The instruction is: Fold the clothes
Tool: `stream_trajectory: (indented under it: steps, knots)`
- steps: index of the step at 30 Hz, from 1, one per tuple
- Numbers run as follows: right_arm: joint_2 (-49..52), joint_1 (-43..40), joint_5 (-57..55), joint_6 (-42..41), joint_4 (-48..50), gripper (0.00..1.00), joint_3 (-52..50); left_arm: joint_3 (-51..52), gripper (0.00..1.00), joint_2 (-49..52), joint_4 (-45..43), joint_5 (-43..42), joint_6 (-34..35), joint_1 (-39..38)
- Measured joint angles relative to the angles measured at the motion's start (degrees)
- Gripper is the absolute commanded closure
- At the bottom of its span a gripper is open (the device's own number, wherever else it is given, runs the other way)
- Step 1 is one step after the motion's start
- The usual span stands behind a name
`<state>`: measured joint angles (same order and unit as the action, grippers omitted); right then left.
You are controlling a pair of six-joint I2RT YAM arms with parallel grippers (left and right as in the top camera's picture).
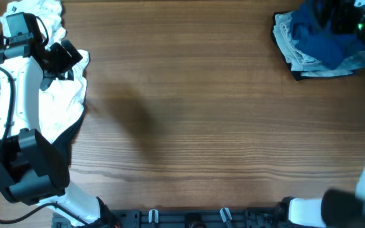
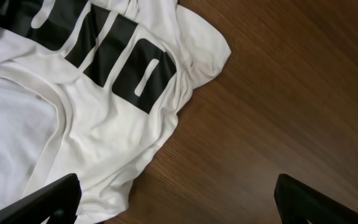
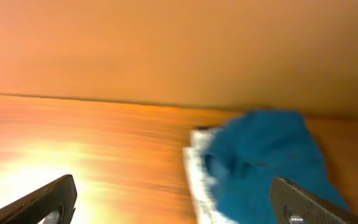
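Note:
A white tee with black lettering (image 1: 61, 104) lies crumpled at the table's left, over a black garment (image 1: 75, 130). It fills the upper left of the left wrist view (image 2: 92, 106). My left gripper (image 2: 176, 202) is open and empty, well above the tee's edge; in the overhead view it sits at the far left (image 1: 62, 60). A teal-blue shirt (image 1: 325, 39) lies bunched on pale denim jeans (image 1: 293, 47) at the far right corner. My right gripper (image 3: 179, 208) is open and empty over that pile; the shirt (image 3: 266, 158) shows blurred between its fingers.
The wooden table (image 1: 195, 120) spreads between the two piles. The left arm's base (image 1: 123, 217) stands at the front left, the right arm's base (image 1: 334, 206) at the front right. A black rail runs along the front edge (image 1: 189, 218).

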<state>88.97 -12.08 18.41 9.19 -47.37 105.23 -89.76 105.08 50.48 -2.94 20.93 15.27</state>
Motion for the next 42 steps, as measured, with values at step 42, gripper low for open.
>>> stream_trajectory:
  steps: [42]
  knots:
    - [-51.1,9.8,-4.6,-12.4,37.5,0.00,-61.0,0.0,0.00,0.0,0.0,0.0,0.0,0.0]
